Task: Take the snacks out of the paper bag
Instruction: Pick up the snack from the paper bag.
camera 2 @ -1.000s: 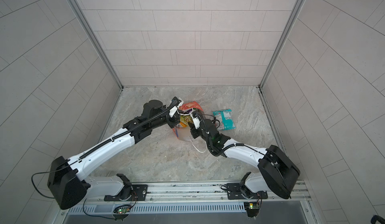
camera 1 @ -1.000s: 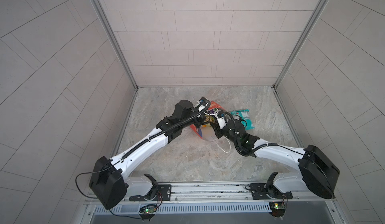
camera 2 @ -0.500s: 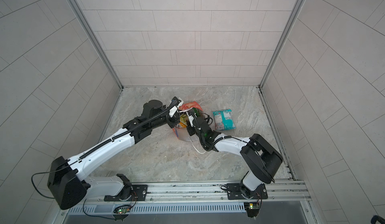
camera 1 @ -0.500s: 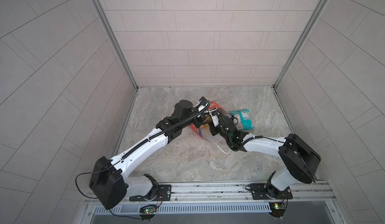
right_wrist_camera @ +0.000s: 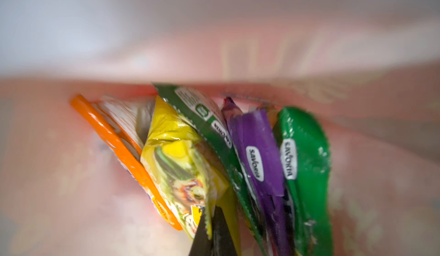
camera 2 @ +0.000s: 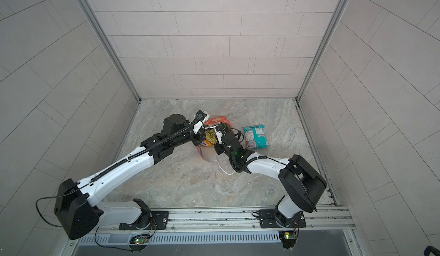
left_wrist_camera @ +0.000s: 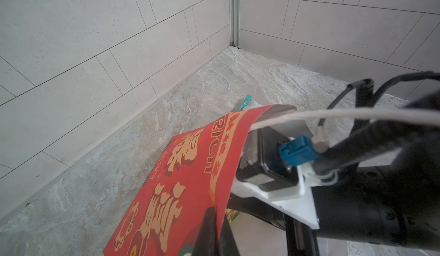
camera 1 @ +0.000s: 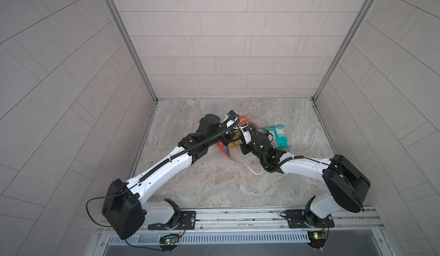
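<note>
Paper bag (left_wrist_camera: 181,183) is lying mid-table (left_wrist_camera: 119,147); the left gripper (left_wrist_camera: 214,219) is pinching its red wall with closed jaws; a teal packet (camera 2: 256,136) is resting just beside it. Inside, the right gripper (right_wrist_camera: 210,221) is clamping shut on the yellow packet (right_wrist_camera: 171,133), which is touching the orange packet (right_wrist_camera: 123,152) and a green packet (right_wrist_camera: 214,133).

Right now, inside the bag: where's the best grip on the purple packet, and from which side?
Pinch the purple packet along its exposed thin edge. It stands on edge, wedged between two green packets, with that edge and its labelled face towards the mouth of the paper bag. Come straight in through the mouth, right tool closing across its flat faces.
</note>
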You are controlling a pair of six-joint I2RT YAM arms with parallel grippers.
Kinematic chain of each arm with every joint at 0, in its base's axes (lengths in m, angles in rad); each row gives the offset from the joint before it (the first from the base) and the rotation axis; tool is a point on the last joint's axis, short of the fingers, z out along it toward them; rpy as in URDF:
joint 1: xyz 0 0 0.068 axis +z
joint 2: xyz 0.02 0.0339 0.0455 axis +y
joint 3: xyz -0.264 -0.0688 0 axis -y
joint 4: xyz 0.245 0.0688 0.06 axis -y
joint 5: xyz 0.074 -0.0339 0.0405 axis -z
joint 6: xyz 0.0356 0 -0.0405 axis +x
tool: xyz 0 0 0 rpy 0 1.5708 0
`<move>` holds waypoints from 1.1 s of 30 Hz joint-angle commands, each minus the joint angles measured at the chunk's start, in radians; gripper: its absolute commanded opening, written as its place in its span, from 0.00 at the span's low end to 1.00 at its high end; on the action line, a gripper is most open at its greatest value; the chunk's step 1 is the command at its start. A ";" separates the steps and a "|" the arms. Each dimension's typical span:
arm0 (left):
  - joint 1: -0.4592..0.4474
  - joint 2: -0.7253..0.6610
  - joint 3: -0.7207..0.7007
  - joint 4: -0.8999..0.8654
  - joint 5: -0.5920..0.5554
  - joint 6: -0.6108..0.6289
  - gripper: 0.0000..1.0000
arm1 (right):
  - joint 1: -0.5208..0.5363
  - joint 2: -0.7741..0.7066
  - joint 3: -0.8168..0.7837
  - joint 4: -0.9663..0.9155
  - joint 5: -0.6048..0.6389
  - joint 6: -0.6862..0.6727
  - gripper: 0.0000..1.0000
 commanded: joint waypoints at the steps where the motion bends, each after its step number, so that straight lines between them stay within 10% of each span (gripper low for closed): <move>1: -0.002 -0.007 0.002 0.046 0.003 -0.010 0.00 | 0.000 -0.080 -0.014 -0.009 -0.015 -0.006 0.00; 33: -0.003 -0.006 -0.004 0.061 -0.027 -0.011 0.00 | -0.030 -0.778 -0.143 -0.390 -0.016 -0.017 0.00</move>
